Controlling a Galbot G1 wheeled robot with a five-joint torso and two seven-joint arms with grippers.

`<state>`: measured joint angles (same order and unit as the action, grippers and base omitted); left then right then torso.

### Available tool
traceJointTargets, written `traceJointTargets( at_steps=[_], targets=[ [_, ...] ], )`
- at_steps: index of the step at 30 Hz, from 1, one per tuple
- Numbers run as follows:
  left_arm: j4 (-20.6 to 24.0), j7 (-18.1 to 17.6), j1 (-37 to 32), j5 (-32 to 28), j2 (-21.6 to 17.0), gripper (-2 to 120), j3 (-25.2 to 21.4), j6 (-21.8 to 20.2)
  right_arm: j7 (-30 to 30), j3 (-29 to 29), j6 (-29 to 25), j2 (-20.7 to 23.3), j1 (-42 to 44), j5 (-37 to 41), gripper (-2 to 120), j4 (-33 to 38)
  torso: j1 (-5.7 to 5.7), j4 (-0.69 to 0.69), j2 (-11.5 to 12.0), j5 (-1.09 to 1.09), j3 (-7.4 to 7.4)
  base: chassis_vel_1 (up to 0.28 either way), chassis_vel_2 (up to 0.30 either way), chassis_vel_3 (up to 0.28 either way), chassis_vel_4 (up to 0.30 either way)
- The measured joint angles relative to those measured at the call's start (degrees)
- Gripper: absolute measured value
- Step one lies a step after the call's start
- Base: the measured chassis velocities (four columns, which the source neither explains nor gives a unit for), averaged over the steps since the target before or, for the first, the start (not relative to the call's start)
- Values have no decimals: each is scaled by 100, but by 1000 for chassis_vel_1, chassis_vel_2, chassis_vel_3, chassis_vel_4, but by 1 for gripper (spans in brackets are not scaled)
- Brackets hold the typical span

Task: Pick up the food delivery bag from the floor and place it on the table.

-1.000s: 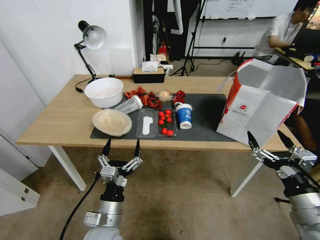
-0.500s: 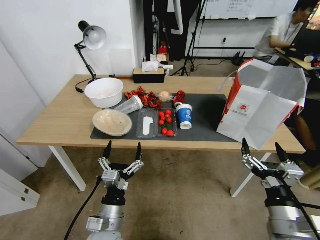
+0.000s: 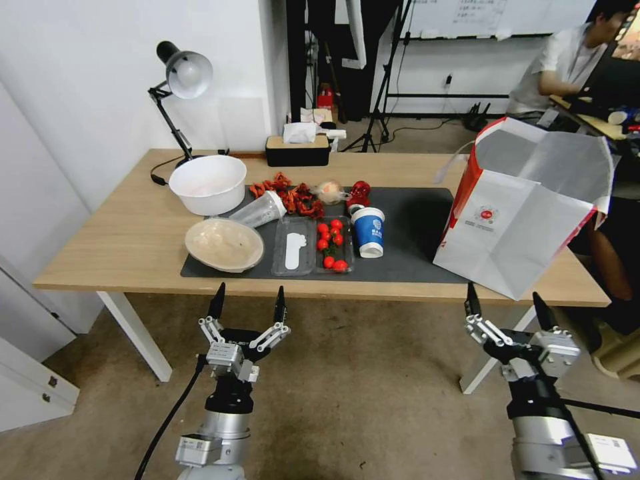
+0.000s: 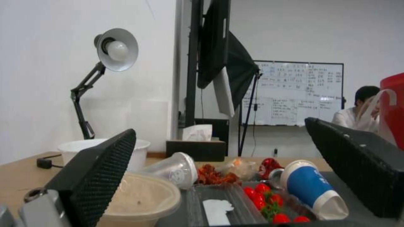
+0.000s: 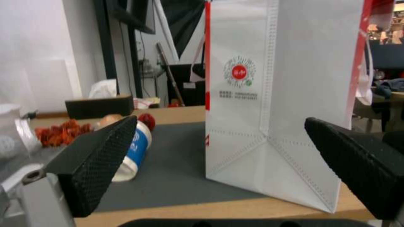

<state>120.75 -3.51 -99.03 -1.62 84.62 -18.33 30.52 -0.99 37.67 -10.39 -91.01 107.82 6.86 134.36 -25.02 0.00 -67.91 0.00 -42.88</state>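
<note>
While upright on the table [image 3: 133, 233], food delivery bag [image 3: 520, 220] just beyond wide-spread, empty right pincer [image 3: 505, 310].

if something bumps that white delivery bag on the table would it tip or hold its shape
The food delivery bag looks like thin creased fabric, so probably floppy and light. Standing tall on the table near its edge, it would likely tip or slide.

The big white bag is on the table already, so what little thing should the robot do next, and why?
Probably just draw the right gripper a bit farther back from the table. The food delivery bag stands upright there on its own, partly on the dark mat, and the right gripper's jaws are open and empty in front of the table edge. The left gripper waits, open too.
</note>
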Motion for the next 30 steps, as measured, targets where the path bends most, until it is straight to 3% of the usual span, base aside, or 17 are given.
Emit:
traceJointTargets(
  at_steps=[30],
  targets=[
    [40, -36, -22, 131, 4, 100, -44, -99, 13, -10, -39, 34, -15, -156, 100, -98, 0, 0, 0, 0, 0, 0, 0, 0, 0]
  ],
)
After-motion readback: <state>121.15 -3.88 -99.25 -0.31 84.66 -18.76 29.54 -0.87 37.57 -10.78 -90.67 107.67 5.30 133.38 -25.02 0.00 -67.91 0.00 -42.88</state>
